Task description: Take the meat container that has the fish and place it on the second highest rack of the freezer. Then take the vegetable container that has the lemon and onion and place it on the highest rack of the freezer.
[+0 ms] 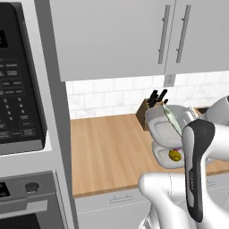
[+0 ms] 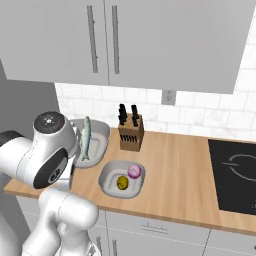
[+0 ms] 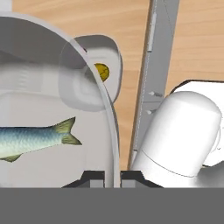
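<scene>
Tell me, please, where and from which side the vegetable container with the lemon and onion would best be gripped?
Grip the vegetable container by its thin raised rim, probably on the long edge nearest the counter's front, coming down from above with one finger inside and one outside. It lies flat and shallow on the counter, and the lemon and onion sit mid-tray, leaving that rim free. The gripper is shut on the meat container rim in just this way.

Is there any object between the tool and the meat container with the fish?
No. The tool is already shut on the rim of the meat container, the fish inside. The vegetable container sits apart on the counter.
</scene>
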